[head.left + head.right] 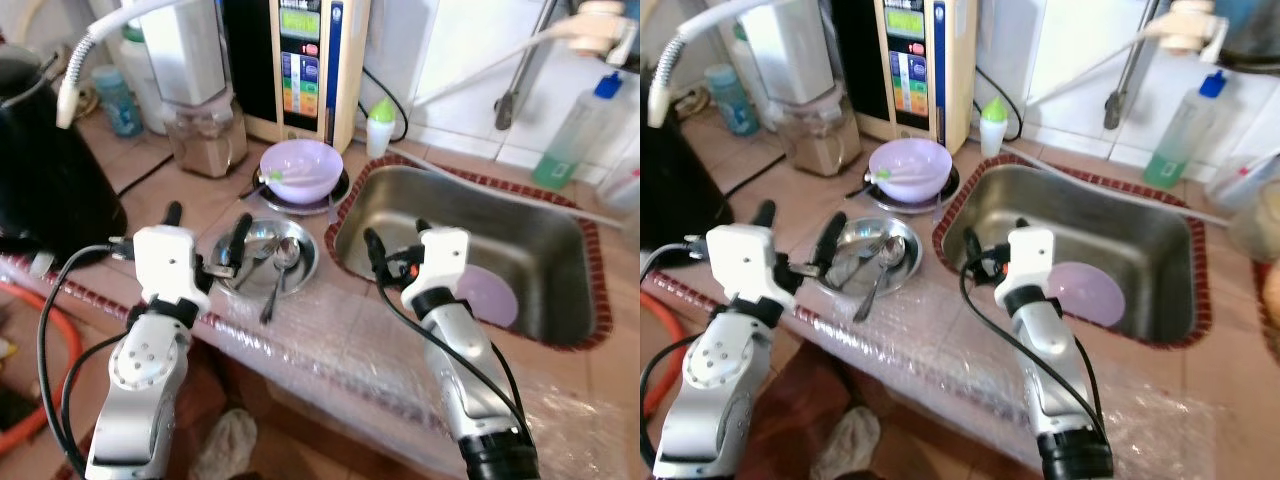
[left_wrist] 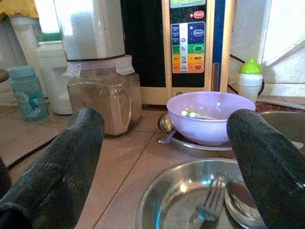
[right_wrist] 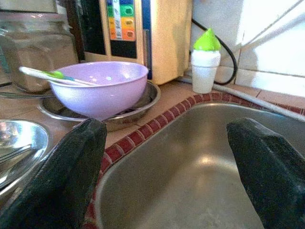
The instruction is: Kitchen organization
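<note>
A steel bowl holding a fork and a spoon sits on the tiled counter. My left gripper hovers open at its near-left rim, with nothing between the fingers. Behind it a purple bowl with a white and green utensil rests on a steel plate. To the right is the steel sink, with a purple plate lying in it. Over the sink's near-left corner my right gripper stands open and holds nothing.
A black kettle stands at the left, with a jar of brown powder and a water machine at the back. A small green-capped bottle, a tap and a detergent bottle flank the sink. Plastic wrap covers the counter's front edge.
</note>
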Tool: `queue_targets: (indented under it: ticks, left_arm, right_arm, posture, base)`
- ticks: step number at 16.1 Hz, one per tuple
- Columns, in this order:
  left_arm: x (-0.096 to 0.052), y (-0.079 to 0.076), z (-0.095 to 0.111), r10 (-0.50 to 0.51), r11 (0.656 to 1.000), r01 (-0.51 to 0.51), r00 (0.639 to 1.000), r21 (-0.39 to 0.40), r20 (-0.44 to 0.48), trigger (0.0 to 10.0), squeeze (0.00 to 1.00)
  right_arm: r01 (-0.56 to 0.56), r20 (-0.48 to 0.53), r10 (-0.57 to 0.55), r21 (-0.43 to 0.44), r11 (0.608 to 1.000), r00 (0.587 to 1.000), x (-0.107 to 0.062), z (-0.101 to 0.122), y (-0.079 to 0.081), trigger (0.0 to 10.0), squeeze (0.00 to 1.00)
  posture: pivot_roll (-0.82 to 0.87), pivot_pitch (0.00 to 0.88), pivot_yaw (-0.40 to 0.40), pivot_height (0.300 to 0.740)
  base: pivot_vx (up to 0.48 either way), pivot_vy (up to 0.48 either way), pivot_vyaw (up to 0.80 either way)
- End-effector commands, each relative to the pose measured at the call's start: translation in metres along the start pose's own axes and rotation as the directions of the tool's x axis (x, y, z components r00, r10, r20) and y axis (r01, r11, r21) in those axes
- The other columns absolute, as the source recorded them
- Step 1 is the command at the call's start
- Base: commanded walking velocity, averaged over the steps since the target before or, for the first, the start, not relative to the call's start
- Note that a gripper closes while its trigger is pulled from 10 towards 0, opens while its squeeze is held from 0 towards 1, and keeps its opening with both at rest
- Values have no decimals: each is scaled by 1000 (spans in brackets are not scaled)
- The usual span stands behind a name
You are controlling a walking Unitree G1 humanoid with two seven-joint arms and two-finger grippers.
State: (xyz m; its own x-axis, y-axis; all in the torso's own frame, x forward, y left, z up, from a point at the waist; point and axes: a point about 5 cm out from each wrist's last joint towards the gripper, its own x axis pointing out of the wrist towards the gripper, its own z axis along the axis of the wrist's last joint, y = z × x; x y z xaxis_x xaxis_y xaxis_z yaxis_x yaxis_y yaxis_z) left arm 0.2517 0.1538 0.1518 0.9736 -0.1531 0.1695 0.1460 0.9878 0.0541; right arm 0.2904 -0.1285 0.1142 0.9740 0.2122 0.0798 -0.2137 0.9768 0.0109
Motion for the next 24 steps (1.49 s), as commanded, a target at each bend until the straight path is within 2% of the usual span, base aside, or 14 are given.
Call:
queue_targets:
  ticks: [1, 4, 9, 10, 14, 17, 18, 19, 20, 21, 24]
  left_arm:
    - [-6, 0, 2, 16, 1000, -16, 1000, -4, 10, 10000, 0]
    - [-17, 9, -4, 68, 998, -68, 997, -16, -21, 10000, 0]
    - [-35, 19, -11, 80, 990, -86, 995, -112, -60, 10000, 0]
    - [-39, 21, -16, 81, 983, -93, 994, -157, -80, 10000, 0]
    - [-49, 13, -30, -16, 954, -29, 989, -299, -145, 10000, 0]
    - [-50, 11, -37, -44, 937, -18, 985, -350, -169, 10000, 0]
    - [-50, 10, -40, -67, 923, -6, 982, -385, -178, 9490, 0]
    - [-49, 9, -42, -74, 915, -7, 980, -404, -184, 7961, 0]
    - [-49, 9, -44, -79, 903, -12, 978, -430, -193, 3725, 0]
    - [-47, 10, -45, -82, 895, -13, 978, -445, -193, 0, 0]
    - [-41, 9, -48, -79, 871, -24, 979, -490, -188, 0, 0]
  right_arm:
    - [16, -11, -16, -10, 1000, 1000, -2, 0, -7, 10000, 0]
    - [-1, -19, 0, -9, 1000, 1000, -1, -2, -5, 10000, 0]
    - [-17, -29, 17, -14, 1000, 999, 2, -3, -4, 10000, 0]
    - [-23, -31, 23, -14, 1000, 999, 3, -3, -4, 10000, 0]
    - [-66, -31, 66, -7, 998, 997, 7, -3, 3, 10000, 0]
    - [-139, -44, 139, 7, 990, 989, 7, -5, 10, 10000, 0]
    - [-169, -51, 169, 5, 986, 984, 6, -7, 14, 10000, 0]
    - [-179, -52, 179, 0, 984, 983, 5, -7, 15, 10000, 0]
    - [-182, -51, 181, -4, 983, 982, 5, -8, 16, 10000, 0]
    - [-185, -51, 185, -4, 983, 981, 5, -8, 16, 10000, 0]
    - [-222, -52, 221, -3, 975, 974, 3, -8, 20, 10000, 0]
  posture:
    - [31, 2, 22, 740]
    - [38, 4, 17, 740]
    - [55, 2, 6, 740]
    - [61, 3, 0, 740]
    - [65, 0, -7, 740]
    - [65, 0, -7, 740]
    - [65, 0, -7, 740]
    - [61, 0, -2, 740]
    - [61, 0, -1, 740]
    - [58, 0, -1, 740]
    - [52, 0, 0, 740]
  base:
    - [0, 0, 0]
    - [0, 0, 0]
    - [0, 0, 0]
    - [0, 0, 0]
    - [0, 0, 0]
    - [0, 0, 0]
    - [0, 0, 0]
    - [0, 0, 0]
    - [0, 0, 0]
    - [0, 0, 0]
    - [0, 0, 0]
